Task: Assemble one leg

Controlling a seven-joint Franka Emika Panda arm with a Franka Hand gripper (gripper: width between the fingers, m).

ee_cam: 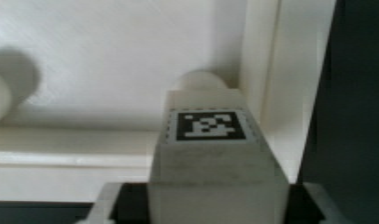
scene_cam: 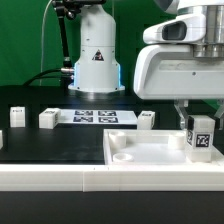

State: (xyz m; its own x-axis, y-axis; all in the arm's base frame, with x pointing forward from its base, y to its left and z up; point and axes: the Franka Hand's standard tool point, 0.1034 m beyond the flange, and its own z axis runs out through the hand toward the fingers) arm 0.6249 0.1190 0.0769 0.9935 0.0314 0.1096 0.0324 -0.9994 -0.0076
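While end effector point(scene_cam: 200, 131) grips 1 leg point(scene_cam: 200, 139) over panel point(scene_cam: 150, 152), 4 legs point(scene_cam: 47, 119) on table.

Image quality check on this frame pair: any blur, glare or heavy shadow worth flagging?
Exterior view: mostly sharp, blue glow on the far robot base, black table dark. Wrist view: soft throughout, the leg blurred though its tag reads; dark band along one edge.
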